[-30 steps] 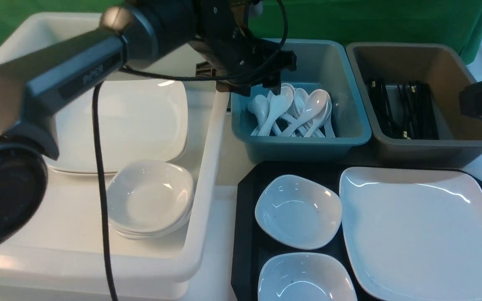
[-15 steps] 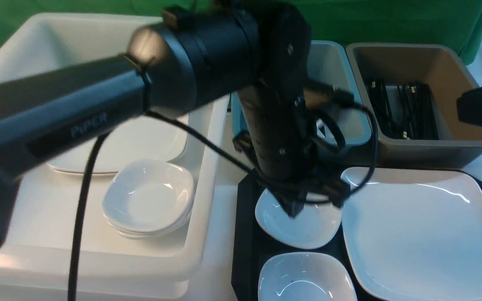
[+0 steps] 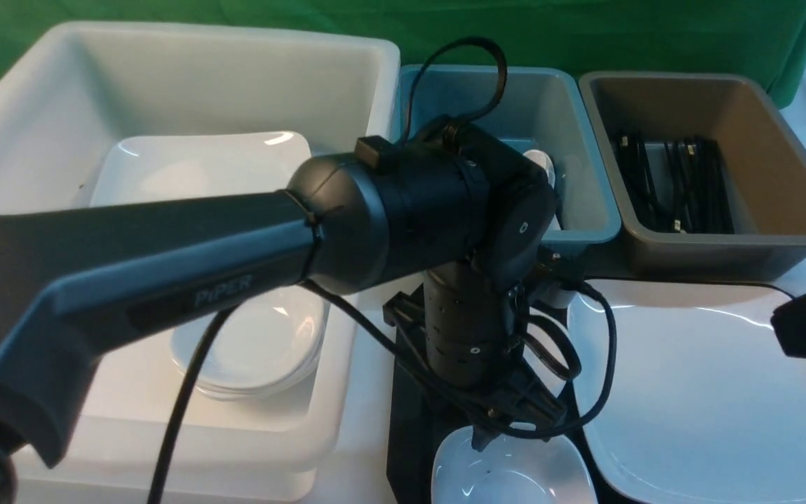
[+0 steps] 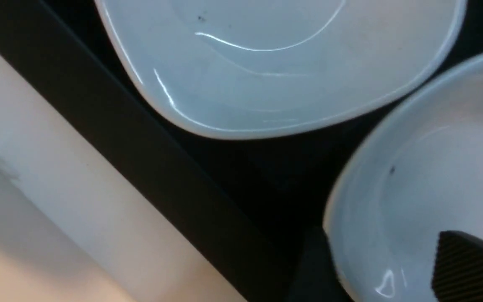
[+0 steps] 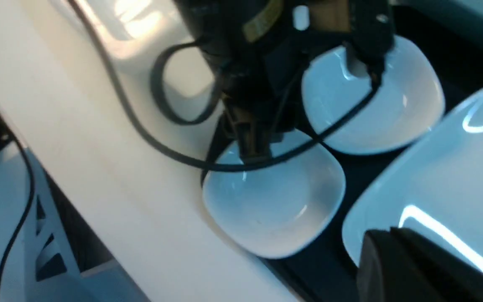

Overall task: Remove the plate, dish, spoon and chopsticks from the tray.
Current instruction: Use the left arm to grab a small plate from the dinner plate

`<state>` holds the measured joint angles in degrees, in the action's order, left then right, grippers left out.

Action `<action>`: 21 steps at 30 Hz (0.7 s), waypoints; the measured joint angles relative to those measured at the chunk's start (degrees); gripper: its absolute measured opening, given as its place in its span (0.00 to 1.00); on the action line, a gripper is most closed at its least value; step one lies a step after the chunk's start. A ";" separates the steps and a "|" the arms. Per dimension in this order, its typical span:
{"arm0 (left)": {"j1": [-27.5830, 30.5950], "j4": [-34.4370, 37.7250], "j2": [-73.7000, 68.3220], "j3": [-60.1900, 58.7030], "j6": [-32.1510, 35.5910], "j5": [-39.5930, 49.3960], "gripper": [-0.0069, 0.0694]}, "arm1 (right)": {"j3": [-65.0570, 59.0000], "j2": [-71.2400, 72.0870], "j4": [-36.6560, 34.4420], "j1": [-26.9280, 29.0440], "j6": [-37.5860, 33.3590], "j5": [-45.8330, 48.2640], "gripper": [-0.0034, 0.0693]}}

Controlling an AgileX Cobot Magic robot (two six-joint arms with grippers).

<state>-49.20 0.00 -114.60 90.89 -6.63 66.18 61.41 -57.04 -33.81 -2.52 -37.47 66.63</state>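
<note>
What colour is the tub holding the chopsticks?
Brown-grey; the tub shows best in the front view.

**Close quarters on the tray (image 4: 149,138)**

A small glossy white dish (image 4: 275,63) sits just beside a second dish (image 4: 426,176) on the black tray, whose raised rim runs along the pale table (image 4: 36,176). A ribbed black fingertip (image 4: 468,268) shows over the second dish — contact cannot be told.
</note>
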 joint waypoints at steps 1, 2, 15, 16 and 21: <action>0.00 0.00 -0.66 0.00 0.00 -0.13 0.68 | 0.00 0.00 1.76 0.00 2.03 0.00 0.09; 0.00 0.00 -1.55 0.00 0.00 -0.48 0.74 | 0.00 0.00 4.90 0.00 5.26 0.00 0.08; 0.00 1.11 -5.79 0.00 -0.19 -2.42 0.74 | 0.00 0.00 9.10 0.00 8.17 0.05 0.08; 0.00 1.28 -6.14 0.00 -0.21 -2.42 0.70 | 0.00 0.00 9.07 -0.12 8.11 0.05 0.08; 0.00 2.85 -6.83 0.20 0.17 -0.20 0.38 | 0.00 0.00 9.35 -3.51 7.65 0.01 0.08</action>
<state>-49.20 2.85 -121.44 91.09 -6.46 65.99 61.41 -57.04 -24.46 -6.03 -29.82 66.64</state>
